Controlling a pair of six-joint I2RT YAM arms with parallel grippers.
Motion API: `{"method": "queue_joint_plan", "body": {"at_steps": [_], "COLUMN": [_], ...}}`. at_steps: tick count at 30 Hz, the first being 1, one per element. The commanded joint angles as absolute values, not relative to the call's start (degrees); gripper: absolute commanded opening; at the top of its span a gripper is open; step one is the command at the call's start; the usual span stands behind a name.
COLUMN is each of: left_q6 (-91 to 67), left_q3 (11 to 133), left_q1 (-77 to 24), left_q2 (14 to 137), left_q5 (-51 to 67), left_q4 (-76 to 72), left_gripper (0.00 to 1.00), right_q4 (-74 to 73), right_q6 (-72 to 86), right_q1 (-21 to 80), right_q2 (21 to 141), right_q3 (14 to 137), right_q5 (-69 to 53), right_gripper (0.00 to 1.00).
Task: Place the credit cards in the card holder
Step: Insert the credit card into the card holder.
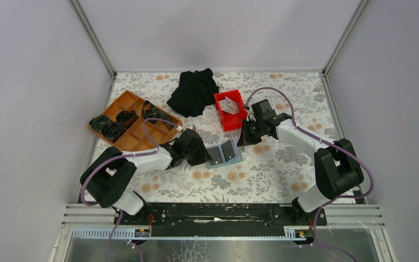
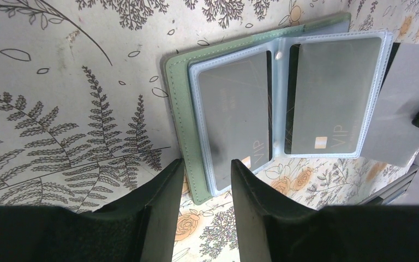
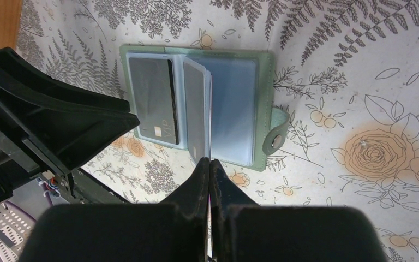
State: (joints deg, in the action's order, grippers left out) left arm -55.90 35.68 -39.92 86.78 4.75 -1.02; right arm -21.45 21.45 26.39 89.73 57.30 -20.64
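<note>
The card holder (image 1: 223,153) lies open on the floral table, grey-green with clear sleeves (image 2: 234,114). Two dark credit cards marked VIP sit in its sleeves (image 2: 333,98) (image 3: 153,98). My left gripper (image 2: 206,164) (image 1: 203,155) is open at the holder's left edge. One fingertip (image 2: 243,174) rests over the sleeve, the other sits beside the green border. My right gripper (image 3: 210,161) (image 1: 245,139) is shut on a grey credit card (image 2: 398,109). That card shows edge-on (image 3: 210,117) over the holder's right half, at a raised sleeve.
A red bin (image 1: 234,121) with white cards (image 1: 230,103) stands just behind the right gripper. A black cloth (image 1: 193,90) lies at the back. At the back left sits an orange compartment tray (image 1: 133,139) holding dark items. White walls enclose the table.
</note>
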Motion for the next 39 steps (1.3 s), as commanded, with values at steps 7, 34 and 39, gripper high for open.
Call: {"method": "queue_joint_plan", "body": {"at_steps": [7, 34, 39], "left_q6": [-54.62, -56.42, -56.34], "left_q3": [34.81, 32.77, 32.05], "left_q1": [-40.29, -40.34, -40.34], "left_q2": [89.24, 88.27, 87.03], "left_q5": [3.95, 3.52, 2.98], "left_q4": [1.1, 0.0, 0.91], "left_gripper": [0.45, 0.43, 0.42], "right_q4": [-20.13, -18.12, -18.1], "right_q6": [22.38, 24.3, 24.25], "right_q1": [26.97, 34.16, 34.54], "right_q2": [90.1, 94.79, 94.96], "right_q3": [60.56, 63.64, 63.64], "right_q5": [-23.93, -23.38, -22.95], "right_gripper": [0.0, 0.0, 0.0]}}
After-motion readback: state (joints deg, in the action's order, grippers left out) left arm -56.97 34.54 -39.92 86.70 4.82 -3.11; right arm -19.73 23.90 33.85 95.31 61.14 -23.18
